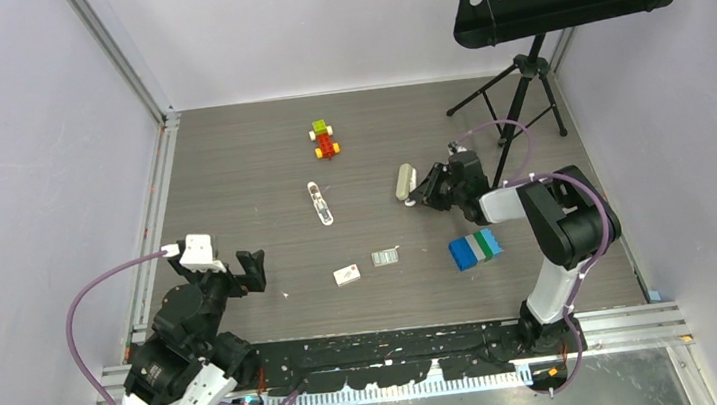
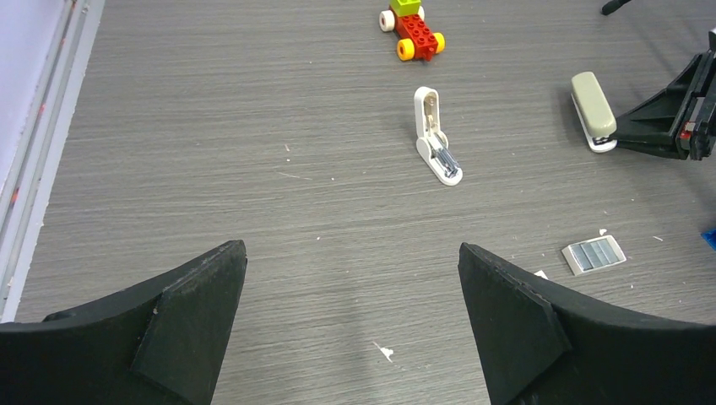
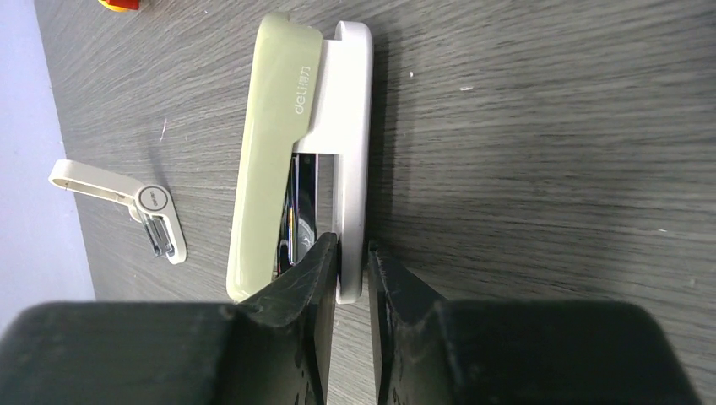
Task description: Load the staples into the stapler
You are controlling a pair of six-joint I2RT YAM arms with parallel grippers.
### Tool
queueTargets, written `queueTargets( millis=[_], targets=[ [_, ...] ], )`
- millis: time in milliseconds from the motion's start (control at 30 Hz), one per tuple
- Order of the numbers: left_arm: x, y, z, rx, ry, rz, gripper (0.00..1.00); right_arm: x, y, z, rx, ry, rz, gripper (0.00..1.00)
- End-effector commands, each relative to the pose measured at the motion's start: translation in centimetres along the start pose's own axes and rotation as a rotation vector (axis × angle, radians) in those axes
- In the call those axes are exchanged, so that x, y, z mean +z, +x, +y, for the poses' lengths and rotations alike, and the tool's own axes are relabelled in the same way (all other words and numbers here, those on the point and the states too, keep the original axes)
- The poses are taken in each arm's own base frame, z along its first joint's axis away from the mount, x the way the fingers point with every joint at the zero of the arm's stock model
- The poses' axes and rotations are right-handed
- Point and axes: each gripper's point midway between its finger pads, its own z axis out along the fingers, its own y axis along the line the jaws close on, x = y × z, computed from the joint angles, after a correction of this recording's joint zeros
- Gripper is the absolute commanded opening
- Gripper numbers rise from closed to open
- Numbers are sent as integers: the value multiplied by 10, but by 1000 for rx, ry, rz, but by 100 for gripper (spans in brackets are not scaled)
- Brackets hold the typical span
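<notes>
Stapler (image 3: 279,143) lies on its side, long axis near-to-far, near end pinched by right tool (image 3: 350,253); left tool (image 2: 353,270) gapes.

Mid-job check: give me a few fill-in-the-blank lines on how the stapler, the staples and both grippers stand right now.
1. The right gripper pinches the stapler by its ____ base.
2. The left gripper hangs over the table with its jaws ____.
3. The staples lie on the table, held by ____ gripper.

Missing words: white; open; neither
</notes>
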Motion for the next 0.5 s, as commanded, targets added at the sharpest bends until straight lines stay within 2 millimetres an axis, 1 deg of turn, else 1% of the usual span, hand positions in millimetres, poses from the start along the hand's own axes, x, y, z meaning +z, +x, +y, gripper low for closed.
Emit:
queueTargets(
  millis=[0, 100, 167, 367, 467],
  targets=[
    [3, -9, -3, -10, 10, -27, 100, -10, 22, -56, -32, 221, 35, 26],
    [3, -9, -3, -11, 10, -26, 100, -14, 25, -69, -35, 282, 35, 27],
    [3, -9, -4, -11, 12, -26, 100, -17, 28, -74, -37, 302, 38, 28],
    [3, -8, -4, -11, 14, -23, 100, -28, 25, -80, -47, 352, 23, 30],
    [3, -8, -4, -11, 13, -23, 100, -30, 26, -81, -49, 356, 28, 30]
  ],
)
